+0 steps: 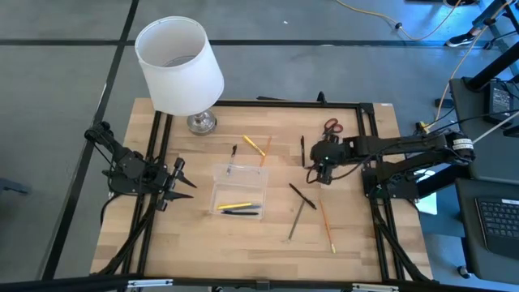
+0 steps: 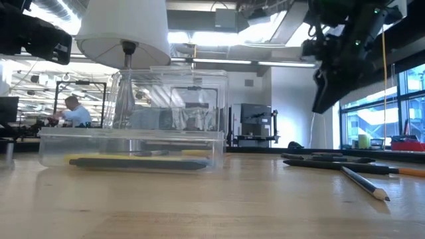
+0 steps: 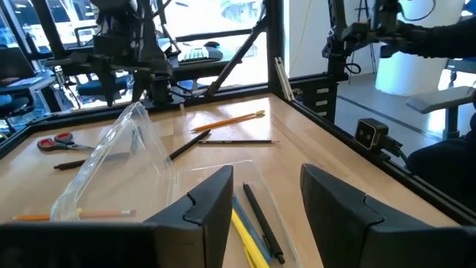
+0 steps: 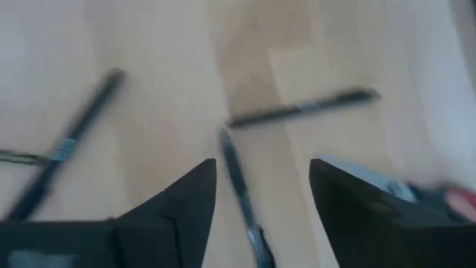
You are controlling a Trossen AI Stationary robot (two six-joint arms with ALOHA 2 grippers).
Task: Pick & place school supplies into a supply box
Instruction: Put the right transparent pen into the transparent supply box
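Right now the right gripper, fingers apart, is hovering over a dark pen right of the supply box. Centring both fingers across it before closing should help. Left gripper is waiting open beside the box.

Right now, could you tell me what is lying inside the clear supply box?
Inside the supply box lie a yellow pencil and dark pens along one long side. The box's raised clear lid leaves the interior in plain view.
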